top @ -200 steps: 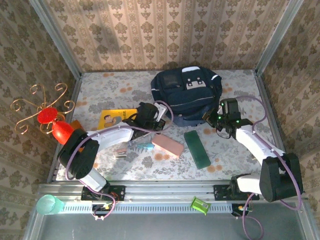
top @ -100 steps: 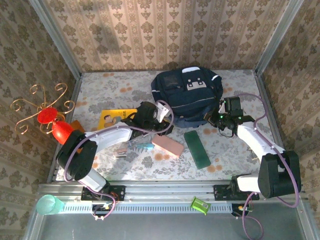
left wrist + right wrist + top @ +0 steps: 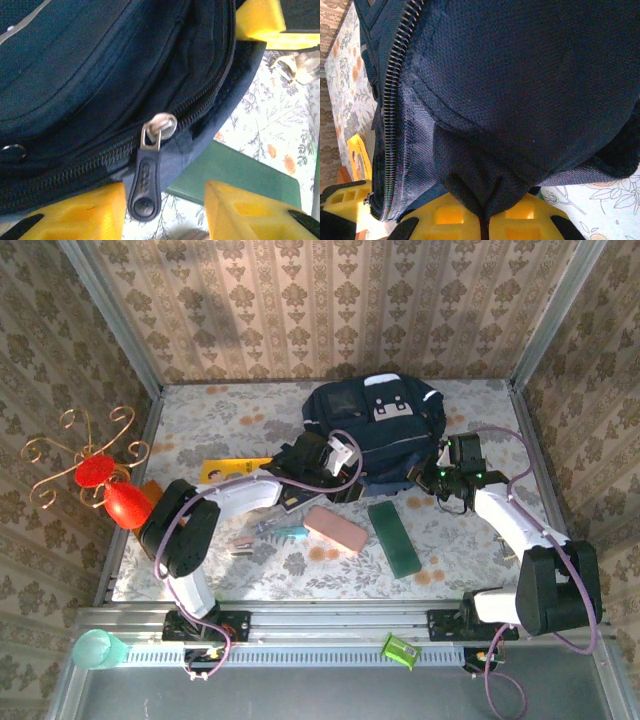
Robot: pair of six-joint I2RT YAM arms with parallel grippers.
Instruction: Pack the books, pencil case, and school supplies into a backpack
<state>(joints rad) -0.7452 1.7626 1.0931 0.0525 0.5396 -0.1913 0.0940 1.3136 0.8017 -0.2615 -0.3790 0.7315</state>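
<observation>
Reaching backpack front, left end effector has gone from pressed together to spread, zip pull btwn fingers, not pinched yet. Right end effector keeps pinching backpack fabric. W/ pencil case still on surface, unzipping likely comes 1st.

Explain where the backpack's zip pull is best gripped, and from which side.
Grip the dark pull tab, not the metal slider. It hangs free below the backpack, flat and narrow, between the left fingers; close across it from the tab's loose end.
</observation>
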